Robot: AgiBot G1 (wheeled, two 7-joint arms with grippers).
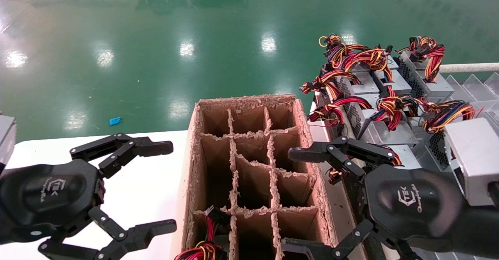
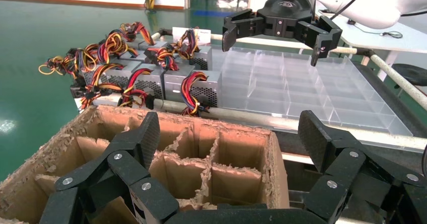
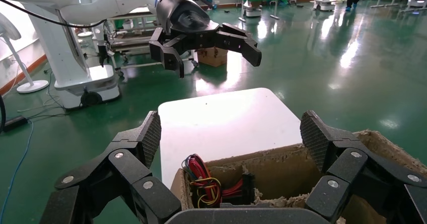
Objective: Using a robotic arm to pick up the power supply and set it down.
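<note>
Since nothing is grasped yet, we note both end effectors, left point(image 1: 128, 186) and right point(image 1: 308, 199), spread wide flanking the cardboard box point(image 1: 249, 166), power supplies point(image 1: 384, 96) beyond it.

Boxed power supply point(image 1: 204, 248) mostly hidden, only wires showing.

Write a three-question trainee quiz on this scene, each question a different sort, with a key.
1. True or false: the right gripper holds a power supply.
2. Which side of the cardboard box are the loose power supplies on? A) robot's left B) robot's right
3. Fill in: the left gripper hovers, open, over the white ____.

Key: 1 false, it is open and empty; 2 B; 3 table.
</note>
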